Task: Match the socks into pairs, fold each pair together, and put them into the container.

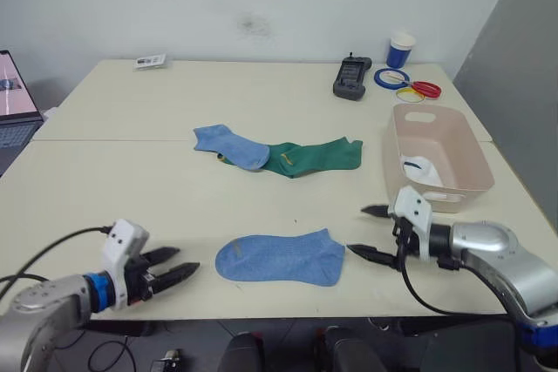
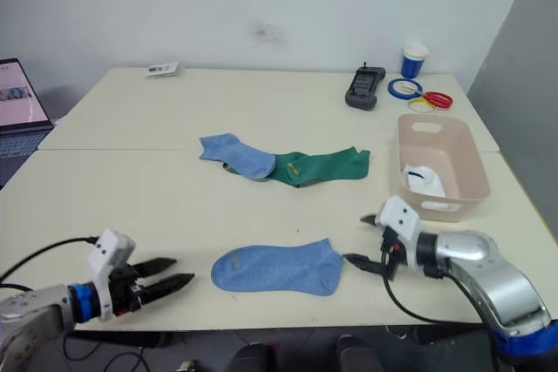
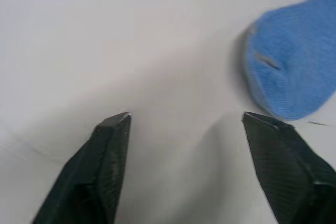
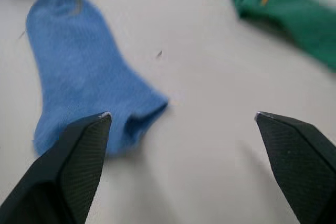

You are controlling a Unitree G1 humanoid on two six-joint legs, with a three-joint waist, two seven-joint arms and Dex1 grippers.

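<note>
A pale surface [image 1: 131,189] stands against a white wall, with a laptop at its left edge and a black handset, a blue cup and coloured rings at the back right. The near blue sock [image 1: 281,259] lies flat at the front edge, cuff toward the right claw [image 1: 370,233], toe toward the left claw [image 1: 171,265]. Both claws are spread wide and grip nothing; the right one's lower finger is just beside the cuff. The second blue sock [image 1: 231,145] lies farther back, overlapping the green socks [image 1: 316,156]. The tub [image 1: 466,163] sits at the right with something white, probably the white pair [image 1: 421,170], inside. The socks look light, limp and thin, likely to drape and slide. A pinch at the open cuff edge seems the surest hold, since the flat body offers little to catch.
</note>
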